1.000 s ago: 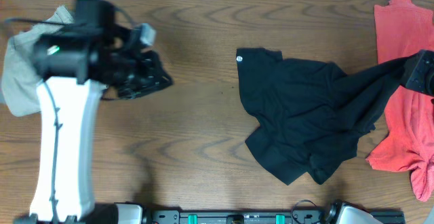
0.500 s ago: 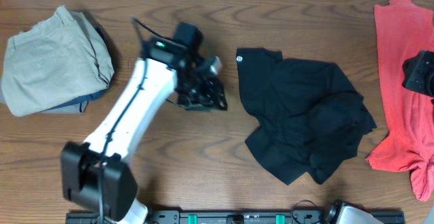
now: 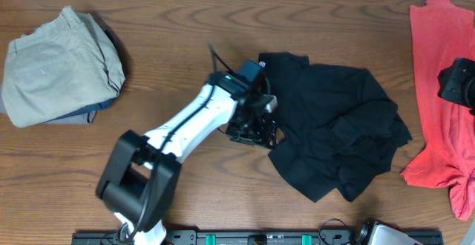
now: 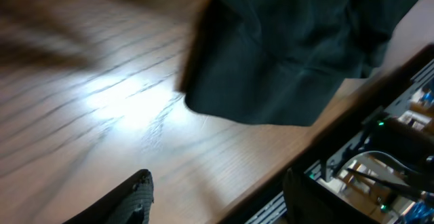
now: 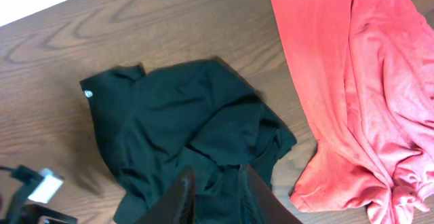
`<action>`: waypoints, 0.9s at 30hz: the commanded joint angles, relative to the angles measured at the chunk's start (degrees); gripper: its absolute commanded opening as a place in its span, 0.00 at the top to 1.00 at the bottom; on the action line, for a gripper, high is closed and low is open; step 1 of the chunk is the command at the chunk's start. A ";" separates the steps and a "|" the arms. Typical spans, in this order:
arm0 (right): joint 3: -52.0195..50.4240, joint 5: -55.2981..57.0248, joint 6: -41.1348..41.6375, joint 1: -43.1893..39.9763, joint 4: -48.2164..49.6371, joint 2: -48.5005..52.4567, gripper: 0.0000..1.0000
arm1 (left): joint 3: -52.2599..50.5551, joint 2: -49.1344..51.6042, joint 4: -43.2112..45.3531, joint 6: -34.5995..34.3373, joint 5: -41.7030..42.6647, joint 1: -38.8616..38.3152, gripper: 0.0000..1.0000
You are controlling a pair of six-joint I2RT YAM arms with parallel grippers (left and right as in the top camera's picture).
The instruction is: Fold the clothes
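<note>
Black shirt [image 3: 334, 137] lies crumpled on counter [image 3: 185, 44], right of centre. Left claw [image 3: 251, 132] sits at its left edge, jaws wide, empty. Right claw [image 5: 215, 195] hangs over coral garment [image 3: 434, 59], narrowly parted, apparently empty.

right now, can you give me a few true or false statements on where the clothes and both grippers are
1. The black shirt lies crumpled on the table, not folded. True.
2. The khaki trousers lie under the black shirt. False: they sit apart from it, at the table's far left end.
3. The left gripper is by the black shirt's edge, open, with nothing between its fingers. True.
4. The right gripper is shut on the red garment. False: it hangs above that garment, slightly open and holding nothing.
</note>
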 commanded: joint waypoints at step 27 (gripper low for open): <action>-1.09 0.35 -0.31 0.48 -1.55 0.98 0.79 | 18.58 8.94 -6.75 -1.16 -28.48 22.97 0.94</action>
